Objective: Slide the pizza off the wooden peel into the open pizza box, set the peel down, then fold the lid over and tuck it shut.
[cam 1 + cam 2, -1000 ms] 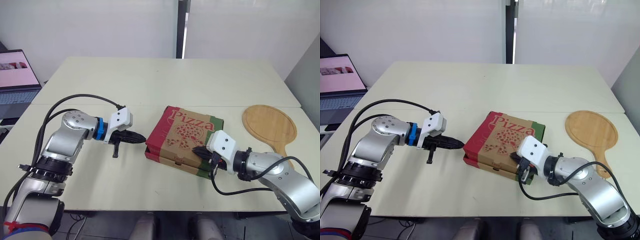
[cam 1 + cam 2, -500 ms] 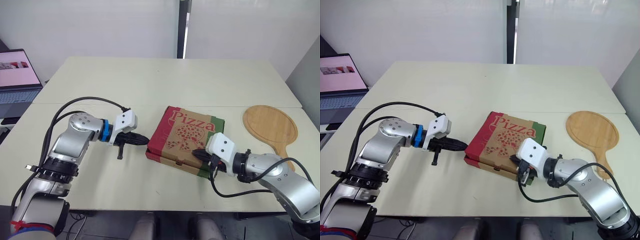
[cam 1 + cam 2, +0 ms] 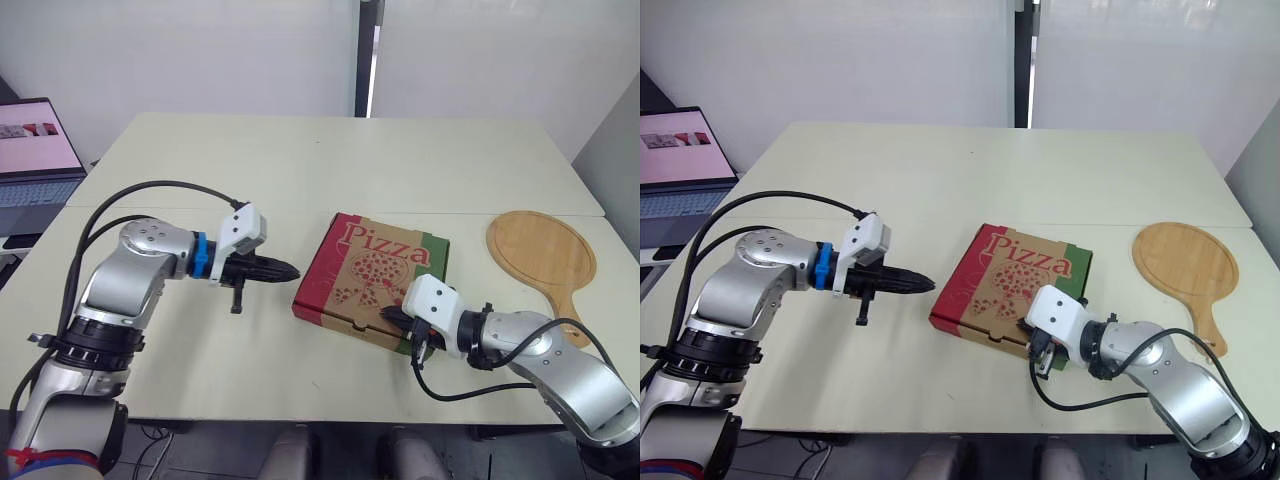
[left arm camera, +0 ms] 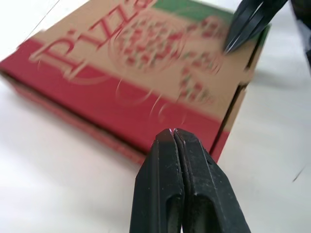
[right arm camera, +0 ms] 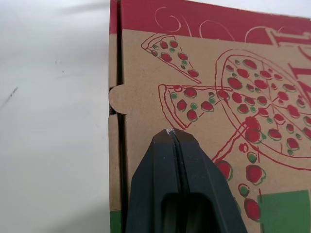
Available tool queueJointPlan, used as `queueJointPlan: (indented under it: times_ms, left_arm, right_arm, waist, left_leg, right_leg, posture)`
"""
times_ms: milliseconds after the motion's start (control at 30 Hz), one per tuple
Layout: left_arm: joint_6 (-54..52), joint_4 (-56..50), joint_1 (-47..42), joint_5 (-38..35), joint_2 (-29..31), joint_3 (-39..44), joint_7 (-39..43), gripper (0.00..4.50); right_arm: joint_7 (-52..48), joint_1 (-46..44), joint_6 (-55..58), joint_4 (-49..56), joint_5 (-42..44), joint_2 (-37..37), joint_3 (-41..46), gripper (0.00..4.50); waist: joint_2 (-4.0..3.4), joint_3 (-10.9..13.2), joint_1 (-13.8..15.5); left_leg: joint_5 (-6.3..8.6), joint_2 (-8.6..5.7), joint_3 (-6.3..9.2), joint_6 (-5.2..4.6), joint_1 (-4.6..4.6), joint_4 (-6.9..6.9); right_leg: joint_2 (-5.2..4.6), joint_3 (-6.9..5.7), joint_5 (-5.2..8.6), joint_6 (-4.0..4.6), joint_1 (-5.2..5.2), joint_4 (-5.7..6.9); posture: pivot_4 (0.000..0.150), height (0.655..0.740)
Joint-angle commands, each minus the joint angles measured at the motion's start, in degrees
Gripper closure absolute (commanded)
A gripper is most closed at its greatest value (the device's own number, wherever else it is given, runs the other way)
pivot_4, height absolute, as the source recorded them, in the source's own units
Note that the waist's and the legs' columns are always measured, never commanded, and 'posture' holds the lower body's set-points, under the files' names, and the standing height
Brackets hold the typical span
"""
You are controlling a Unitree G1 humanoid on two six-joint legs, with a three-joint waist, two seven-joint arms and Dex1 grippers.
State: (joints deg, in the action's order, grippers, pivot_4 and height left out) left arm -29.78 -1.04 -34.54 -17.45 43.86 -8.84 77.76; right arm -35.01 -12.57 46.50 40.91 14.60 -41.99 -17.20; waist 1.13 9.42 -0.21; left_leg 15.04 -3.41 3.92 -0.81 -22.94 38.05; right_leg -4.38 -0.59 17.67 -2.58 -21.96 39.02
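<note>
Under right tool (image 5: 170,131), shut pizza box (image 3: 372,268) (left tool (image 3: 292,270) just beside)

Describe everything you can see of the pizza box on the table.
The pizza box is brown cardboard with red borders, a green stripe, the word Pizza and a printed pizza drawing. Its lid lies down flat, with a rounded tab notch at the near edge. It sits on the pale table, turned askew. The shut right tool is at its lid's near corner; the shut left tool points at its left side.
</note>
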Motion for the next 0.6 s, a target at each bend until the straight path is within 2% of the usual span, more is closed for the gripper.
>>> queueJointPlan:
  times_ms: [33,233,367,467,600]
  left_arm:
    - [3.2,1.0,0.5,3.8,-1.4,-3.7,-2.2,4.5]
    - [5.7,4.3,1.8,8.1,-1.7,-6.6,-4.8,4.5]
    - [3.2,0.8,3.0,2.0,-3.9,-2.6,-5.4,4.5]
    - [-5.4,0.2,1.8,-3.5,-3.3,7.0,-11.1,4.5]
    - [-7.1,1.3,4.4,-2.8,-1.8,11.7,-17.4,4.5]
  right_arm:
    - [-0.4,-0.9,-1.3,0.5,-0.9,0.3,-0.2,4.48]
    - [-0.3,-0.7,-1.9,0.2,-1.6,0.2,-0.4,4.48]
    - [0.4,0.3,-5.1,-0.3,-2.4,1.2,1.5,4.48]
    - [1.0,2.2,-2.9,1.3,2.6,2.6,13.2,4.48]
    - [1.1,4.7,-3.2,-1.4,1.8,0.0,21.9,4.48]
  waist:
    - [0.0,0.0,0.0]
    - [-0.01,0.0,-0.1]
    - [-0.01,0.0,-0.1]
    - [0.02,0.0,0.0]
    - [-0.02,0.0,0.1]
  left_leg:
    - [0.0,0.0,0.0,0.0,0.01,0.0]
    - [0.0,0.02,0.01,0.0,0.02,-0.01]
    - [0.0,0.01,0.0,0.0,0.03,-0.01]
    - [0.0,0.02,0.02,0.0,-0.04,0.02]
    - [0.0,0.0,0.01,0.0,-0.02,0.02]
  right_leg:
    - [0.0,0.0,0.0,0.0,0.0,0.0]
    - [0.01,0.0,0.0,0.0,-0.02,0.02]
    - [0.01,0.01,0.0,0.0,0.0,0.01]
    - [0.01,-0.01,0.0,0.0,-0.03,0.01]
    - [0.01,0.0,0.0,0.0,-0.04,0.03]
  posture:
    - [0.15,0.7281]
    - [0.15,0.7281]
    - [0.15,0.7281]
    - [0.15,0.7281]
    - [0.15,0.7281]
